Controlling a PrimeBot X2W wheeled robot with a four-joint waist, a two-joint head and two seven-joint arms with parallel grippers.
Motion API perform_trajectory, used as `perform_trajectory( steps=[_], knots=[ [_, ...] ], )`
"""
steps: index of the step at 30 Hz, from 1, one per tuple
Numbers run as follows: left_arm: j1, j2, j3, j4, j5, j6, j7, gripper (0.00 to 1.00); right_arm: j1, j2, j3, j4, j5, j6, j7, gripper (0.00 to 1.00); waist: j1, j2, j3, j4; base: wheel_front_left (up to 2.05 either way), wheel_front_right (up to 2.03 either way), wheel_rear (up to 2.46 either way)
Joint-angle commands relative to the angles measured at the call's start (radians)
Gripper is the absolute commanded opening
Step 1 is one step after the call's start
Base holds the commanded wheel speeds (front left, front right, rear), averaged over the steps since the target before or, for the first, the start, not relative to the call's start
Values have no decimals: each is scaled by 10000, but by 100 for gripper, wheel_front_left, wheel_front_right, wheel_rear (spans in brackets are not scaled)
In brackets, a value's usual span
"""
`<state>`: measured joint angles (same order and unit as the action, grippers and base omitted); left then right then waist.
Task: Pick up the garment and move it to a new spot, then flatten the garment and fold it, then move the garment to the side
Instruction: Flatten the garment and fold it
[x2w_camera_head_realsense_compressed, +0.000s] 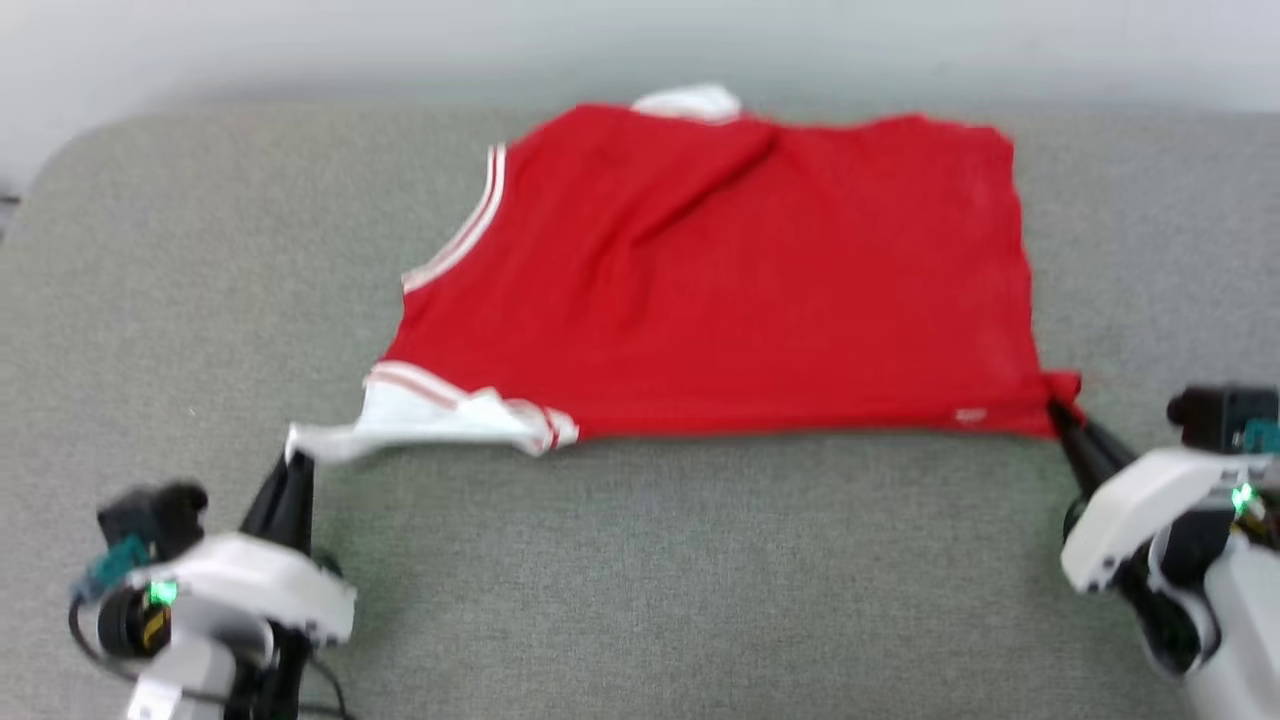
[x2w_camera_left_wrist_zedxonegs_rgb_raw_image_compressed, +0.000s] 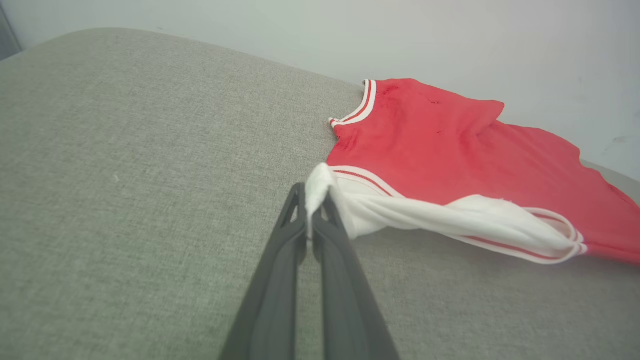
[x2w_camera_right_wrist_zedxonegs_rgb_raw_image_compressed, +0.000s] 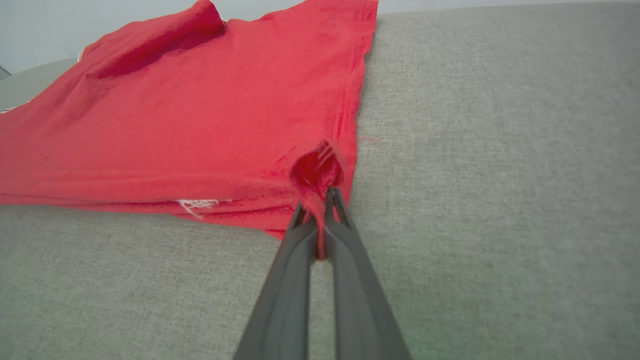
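Observation:
The garment (x2w_camera_head_realsense_compressed: 720, 290) is a red jersey with white sleeves and striped trim, lying spread on the grey cushion with its plain side up. My left gripper (x2w_camera_head_realsense_compressed: 296, 462) is shut on the tip of the near white sleeve, pulling it out to the left. In the left wrist view that gripper (x2w_camera_left_wrist_zedxonegs_rgb_raw_image_compressed: 314, 196) pinches the white cloth of the garment (x2w_camera_left_wrist_zedxonegs_rgb_raw_image_compressed: 450, 145). My right gripper (x2w_camera_head_realsense_compressed: 1058, 410) is shut on the garment's near right corner. The right wrist view shows red cloth of the garment (x2w_camera_right_wrist_zedxonegs_rgb_raw_image_compressed: 200, 100) bunched between that gripper's (x2w_camera_right_wrist_zedxonegs_rgb_raw_image_compressed: 318, 197) tips.
The grey fabric cushion (x2w_camera_head_realsense_compressed: 700, 580) stretches wide on both sides and in front of the garment. A pale wall (x2w_camera_head_realsense_compressed: 640, 40) runs behind it. The cushion's rounded far left corner (x2w_camera_head_realsense_compressed: 70, 150) is in view.

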<state>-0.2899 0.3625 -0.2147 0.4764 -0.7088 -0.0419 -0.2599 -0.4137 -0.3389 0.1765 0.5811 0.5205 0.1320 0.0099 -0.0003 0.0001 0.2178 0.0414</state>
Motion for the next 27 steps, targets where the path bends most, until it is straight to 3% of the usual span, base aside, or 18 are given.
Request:
perform_trajectory(
  steps=[1, 16, 22, 27],
  knots=[
    [556, 61, 163, -132, -79, 170, -76, 0, 598, -13, -157, -286, 14, -25, 72, 0, 3, -1, -701, -85, 0, 0, 0],
    [4866, 160, 316, -2939, -614, 1518, 763, 0, 5539, 681, -1809, -3959, -791, -25, 1549, 0, 3, -1, -2357, 143, 0, 0, 0],
    [5788, 264, 478, -3903, -793, 1893, 970, 0, 6819, 1122, -2443, -5056, -974, -25, 2131, 0, 3, -1, -2418, 253, 0, 0, 0],
    [5652, 387, 383, -4525, -696, 1890, 1133, 0, 6972, 1299, -2703, -5556, -1137, -25, 2420, 0, 3, -1, -2288, 250, 0, 0, 0]
  ],
)
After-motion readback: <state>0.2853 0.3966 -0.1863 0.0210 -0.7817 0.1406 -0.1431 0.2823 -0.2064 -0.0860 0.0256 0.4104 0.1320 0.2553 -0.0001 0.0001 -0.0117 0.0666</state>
